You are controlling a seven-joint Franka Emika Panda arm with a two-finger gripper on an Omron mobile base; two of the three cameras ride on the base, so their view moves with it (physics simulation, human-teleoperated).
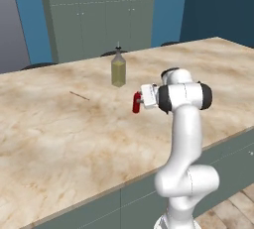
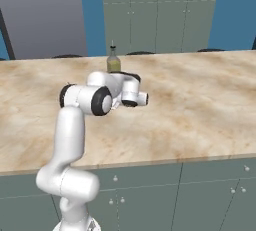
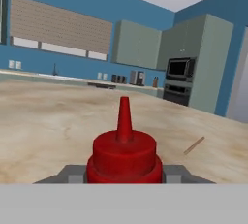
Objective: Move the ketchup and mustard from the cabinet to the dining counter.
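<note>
Where marble-look dining counter spreads, hand-clamped glossy cone-nozzled ketchup.

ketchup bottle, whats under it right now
The ketchup is held in the gripper over the dining counter. Bare marble lies below it; the arm hides whether its base touches the slab.

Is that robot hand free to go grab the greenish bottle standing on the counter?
Probably not yet: the gripper is shut on the ketchup. The olive bottle stands close beyond it on the dining counter, nothing between.
</note>
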